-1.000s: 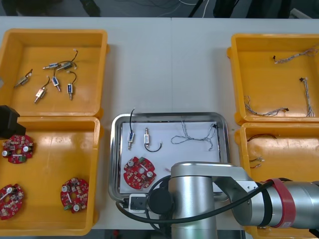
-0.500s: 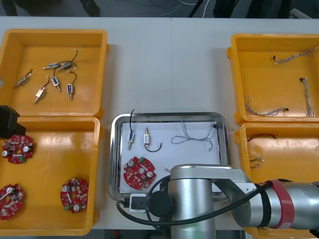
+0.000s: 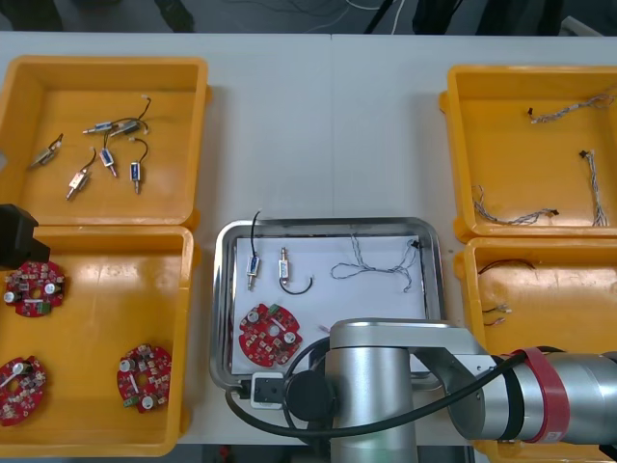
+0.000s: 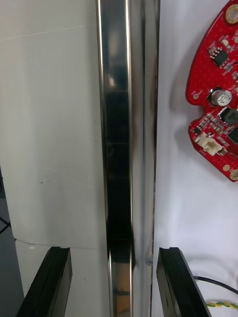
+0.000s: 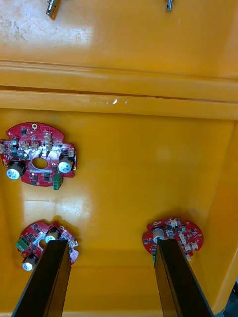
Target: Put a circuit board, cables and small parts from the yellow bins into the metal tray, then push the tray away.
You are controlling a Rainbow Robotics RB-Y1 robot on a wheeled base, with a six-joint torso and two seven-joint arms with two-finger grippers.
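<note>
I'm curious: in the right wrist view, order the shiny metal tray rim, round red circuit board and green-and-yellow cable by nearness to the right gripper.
1. Shiny metal tray rim, between the right gripper's fingers.
2. Green-and-yellow cable, beside one finger.
3. Round red circuit board, farther inside the tray.

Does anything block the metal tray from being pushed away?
Nothing visible does: the table beyond the metal tray lies bare between the far yellow bins. The right gripper's open jaws straddle its near rim; the left gripper hovers over circuit boards.
</note>
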